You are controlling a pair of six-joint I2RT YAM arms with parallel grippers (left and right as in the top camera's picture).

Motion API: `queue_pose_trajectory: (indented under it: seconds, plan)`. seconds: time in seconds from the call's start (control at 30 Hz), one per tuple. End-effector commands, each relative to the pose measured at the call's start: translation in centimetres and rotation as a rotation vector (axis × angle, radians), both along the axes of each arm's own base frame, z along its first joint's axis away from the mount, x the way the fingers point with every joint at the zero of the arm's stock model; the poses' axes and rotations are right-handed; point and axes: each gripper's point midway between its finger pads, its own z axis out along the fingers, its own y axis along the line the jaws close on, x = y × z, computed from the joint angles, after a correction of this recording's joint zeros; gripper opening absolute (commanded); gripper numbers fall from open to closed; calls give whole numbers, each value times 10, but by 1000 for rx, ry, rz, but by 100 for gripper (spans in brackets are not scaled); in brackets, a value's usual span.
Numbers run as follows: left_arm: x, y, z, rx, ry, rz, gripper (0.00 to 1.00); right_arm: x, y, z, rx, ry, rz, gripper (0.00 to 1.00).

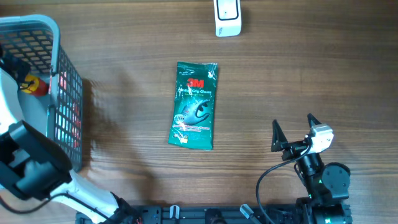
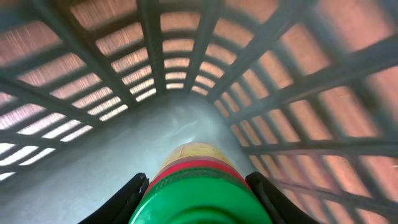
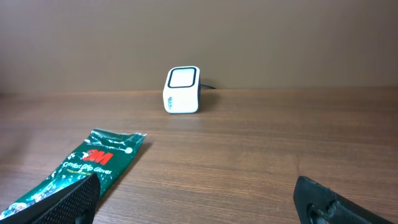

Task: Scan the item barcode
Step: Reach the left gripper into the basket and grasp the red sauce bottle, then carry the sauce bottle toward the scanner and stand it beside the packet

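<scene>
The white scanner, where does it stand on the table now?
In the overhead view the white scanner stands at the far edge, beyond the green glove packet and slightly to its right.

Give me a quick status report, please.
Left gripper shut on a green-topped container inside the basket. Right gripper open, empty, near the glove packet. Scanner at the far edge, nothing blocking it.

green glove packet [image 1: 194,106] flat; white scanner [image 1: 227,17] beyond
</scene>
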Motion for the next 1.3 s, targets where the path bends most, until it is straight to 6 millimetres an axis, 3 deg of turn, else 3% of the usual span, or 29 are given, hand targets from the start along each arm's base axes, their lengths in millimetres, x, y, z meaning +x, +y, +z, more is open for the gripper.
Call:
queue_pose_trajectory:
  seconds: [0.0, 0.1, 0.17, 0.27, 0.43, 0.57, 0.63, 0.77, 0.93, 1.13, 1.27]
  plan:
    - [-11, -6, 121, 151, -217, 0, 43, 1, -2, 1, 13, -1, -15, 100]
    - [-26, -18, 174, 217, -311, -1, 43, 1, -2, 1, 13, -1, -15, 100]
    - [-44, -32, 217, 265, -393, -2, 43, 1, -2, 1, 13, -1, -15, 100]
    - [-66, -64, 266, 299, -505, -57, 43, 1, -2, 1, 13, -1, -15, 100]
    - [-80, -146, 316, 247, -676, -301, 43, 1, -2, 1, 13, -1, -15, 100]
    - [-75, -226, 326, 90, -762, -534, 42, 1, -2, 1, 13, -1, -15, 100]
    - [-69, -259, 320, 27, -755, -638, 42, 1, -2, 1, 13, -1, -15, 100]
    - [-51, -325, 284, -109, -638, -808, 41, 1, -2, 1, 13, -1, -15, 100]
    - [-23, -392, 237, -227, -499, -969, 40, 1, -2, 1, 13, -1, -15, 100]
    - [16, -477, 154, -320, -297, -1119, 40, 1, -2, 1, 13, -1, -15, 100]
    - [30, -532, 96, -361, -187, -1205, 41, 1, -2, 1, 13, -1, -15, 100]
